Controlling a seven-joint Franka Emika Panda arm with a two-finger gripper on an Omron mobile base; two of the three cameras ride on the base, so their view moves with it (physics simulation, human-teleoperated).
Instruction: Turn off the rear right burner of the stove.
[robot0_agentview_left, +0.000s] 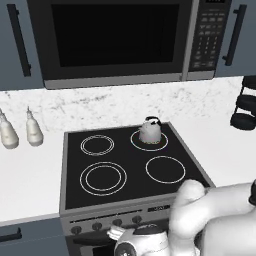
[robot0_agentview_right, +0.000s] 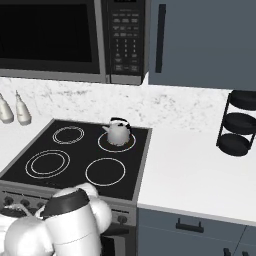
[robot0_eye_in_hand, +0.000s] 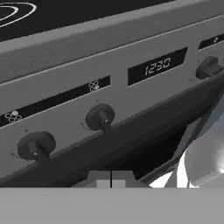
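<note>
Showing the stove (robot0_agentview_left: 75, 172), whose rear right burner (robot0_agentview_left: 149, 140) lies at the far right corner of the glass under a kettle (robot0_agentview_left: 149, 129). The pincer (robot0_agentview_left: 116, 233) hangs before the front knob panel (robot0_eye_in_hand: 109, 100), well short of that burner; its grip cannot be told.

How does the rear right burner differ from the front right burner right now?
The rear right burner has a kettle standing on it and shows no glow at its ring; the front right burner is bare, its disc plain black. The rear one lies near the backsplash, the front one near the knob panel. Both are single thin pale rings on the stove, on its right side.
</note>
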